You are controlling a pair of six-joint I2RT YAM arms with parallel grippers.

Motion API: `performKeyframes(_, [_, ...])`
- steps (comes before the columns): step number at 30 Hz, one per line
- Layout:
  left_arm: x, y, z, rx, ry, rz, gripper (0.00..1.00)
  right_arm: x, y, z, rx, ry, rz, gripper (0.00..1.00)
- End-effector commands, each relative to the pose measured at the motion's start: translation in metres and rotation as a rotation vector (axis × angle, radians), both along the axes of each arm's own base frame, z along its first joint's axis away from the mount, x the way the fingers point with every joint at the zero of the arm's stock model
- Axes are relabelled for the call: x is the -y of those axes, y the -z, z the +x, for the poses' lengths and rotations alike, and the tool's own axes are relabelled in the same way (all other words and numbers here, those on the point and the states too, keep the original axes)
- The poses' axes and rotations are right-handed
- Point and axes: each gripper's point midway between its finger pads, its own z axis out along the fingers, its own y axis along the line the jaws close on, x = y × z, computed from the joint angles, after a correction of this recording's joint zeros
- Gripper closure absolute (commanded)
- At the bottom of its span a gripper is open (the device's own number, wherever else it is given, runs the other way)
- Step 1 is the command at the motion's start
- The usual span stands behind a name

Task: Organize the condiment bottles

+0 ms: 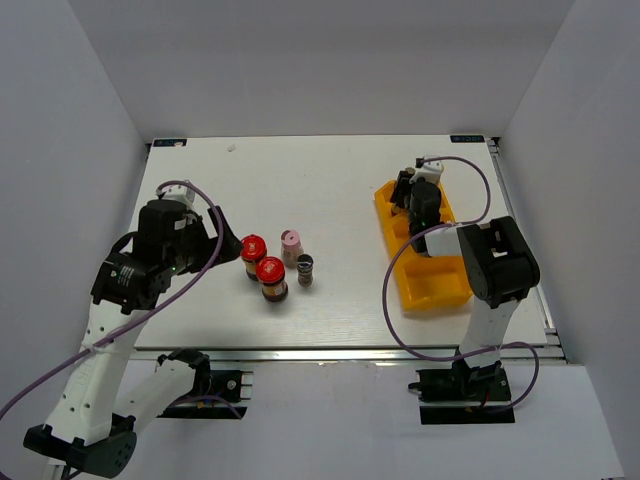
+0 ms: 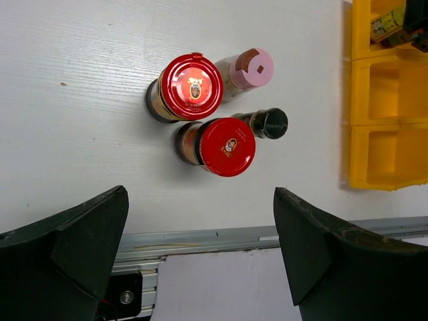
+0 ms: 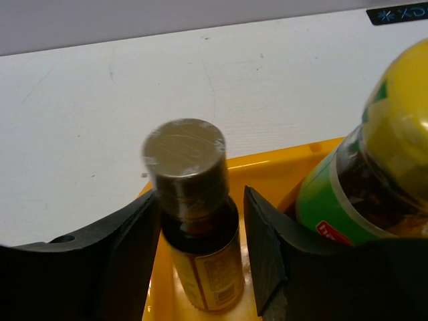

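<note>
Two red-lidded jars [image 1: 254, 247] [image 1: 271, 270], a pink-capped bottle [image 1: 291, 240] and a dark grey-topped shaker [image 1: 305, 268] stand clustered mid-table. They also show in the left wrist view: the jars [image 2: 194, 87] [image 2: 227, 146], the pink-capped bottle [image 2: 251, 69] and the shaker [image 2: 269, 123]. My left gripper [image 1: 226, 227] [image 2: 200, 197] is open and empty, just left of the cluster. My right gripper [image 1: 408, 195] [image 3: 200, 200] is open. Its fingers flank the slim brown bottle [image 3: 197, 227], which stands in the yellow tray's far compartment. The yellow-capped green-red sauce bottle [image 3: 374, 154] stands beside it, outside the right finger.
The yellow three-compartment tray [image 1: 440, 285] [image 2: 384, 144] [image 3: 267, 164] lies at the right. Its middle and near compartments hold nothing. The table's metal front rail [image 2: 221, 237] runs under the left gripper. White walls enclose the table on three sides.
</note>
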Motion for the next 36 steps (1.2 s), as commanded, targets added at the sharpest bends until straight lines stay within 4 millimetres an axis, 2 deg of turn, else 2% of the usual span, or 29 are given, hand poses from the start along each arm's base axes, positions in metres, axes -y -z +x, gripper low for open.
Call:
performKeyframes(1, [-0.003,-0.016,0.0,0.044,-0.015,-0.006,0.02,0.002,-0.032,0.006,0.116,0.021,0.059,0.43])
performKeyframes(5, [-0.003,-0.016,0.0,0.045,-0.018,-0.004,0.02,0.001,-0.034,0.003,0.117,0.008,0.059,0.37])
performKeyframes(10, [-0.004,-0.015,0.0,0.041,-0.018,-0.001,0.02,-0.001,-0.038,0.001,0.124,-0.007,0.053,0.34])
performKeyframes(15, [-0.003,-0.016,0.0,0.044,-0.014,-0.005,0.02,-0.001,-0.053,-0.003,0.157,-0.023,0.049,0.32])
performKeyframes(27, [0.005,-0.007,0.003,0.045,0.015,-0.026,0.02,-0.01,-0.103,-0.009,0.235,-0.093,0.025,0.28])
performKeyframes(30, [0.004,0.005,0.006,0.026,0.001,-0.022,0.02,-0.014,-0.121,-0.011,0.26,-0.118,0.015,0.27])
performKeyframes(32, [0.001,0.015,0.01,0.018,-0.03,-0.013,0.02,-0.019,-0.14,-0.018,0.295,-0.157,0.009,0.26])
performKeyframes(35, [-0.005,0.026,0.018,0.018,-0.087,-0.003,0.02,-0.031,-0.163,-0.033,0.312,-0.234,0.017,0.18])
performKeyframes(36, [-0.003,0.026,0.022,0.035,-0.099,-0.016,0.02,-0.038,-0.174,-0.043,0.322,-0.282,0.024,0.11])
